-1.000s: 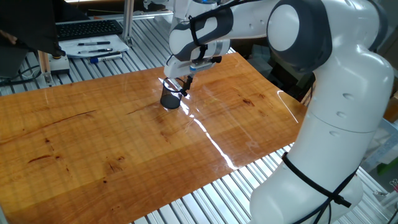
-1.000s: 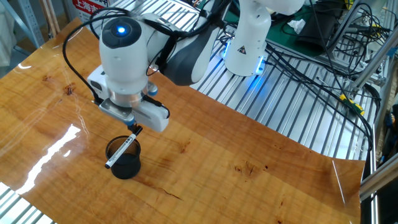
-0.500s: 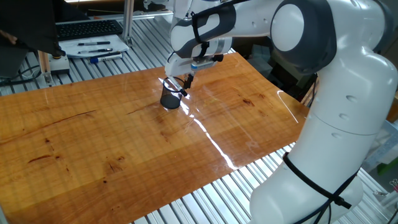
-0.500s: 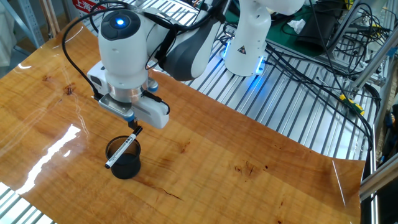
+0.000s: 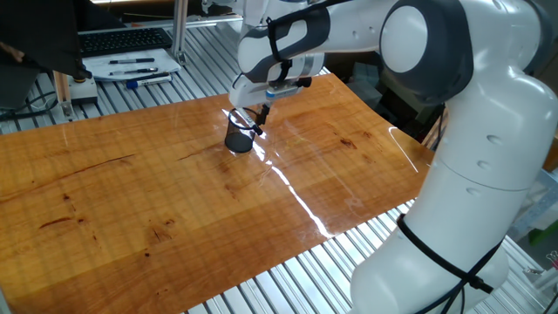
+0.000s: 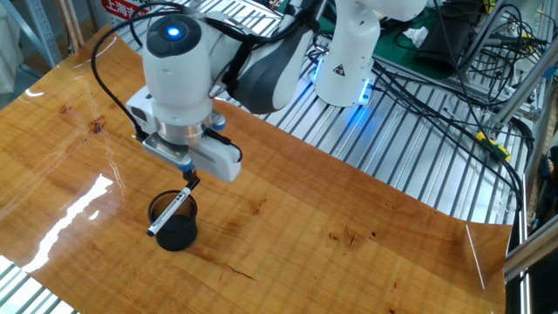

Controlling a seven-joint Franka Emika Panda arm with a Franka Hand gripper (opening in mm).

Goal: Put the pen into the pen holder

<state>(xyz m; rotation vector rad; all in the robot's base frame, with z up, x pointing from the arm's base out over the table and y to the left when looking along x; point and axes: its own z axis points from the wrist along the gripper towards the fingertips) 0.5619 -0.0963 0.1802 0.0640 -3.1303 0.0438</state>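
Both fixed views show you the gripper [image 6: 193,179] shut and empty beside the top end of the pen [image 6: 171,209], slanting over the pen holder [image 6: 173,221] toward the bench's far edge, so next you should probably open and grasp it.

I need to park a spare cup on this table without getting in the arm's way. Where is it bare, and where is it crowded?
The table is bare across its near half, from the pen holder to the front edge. It is crowded only at the holder, where the tool is beside the pen slanted over the rim.
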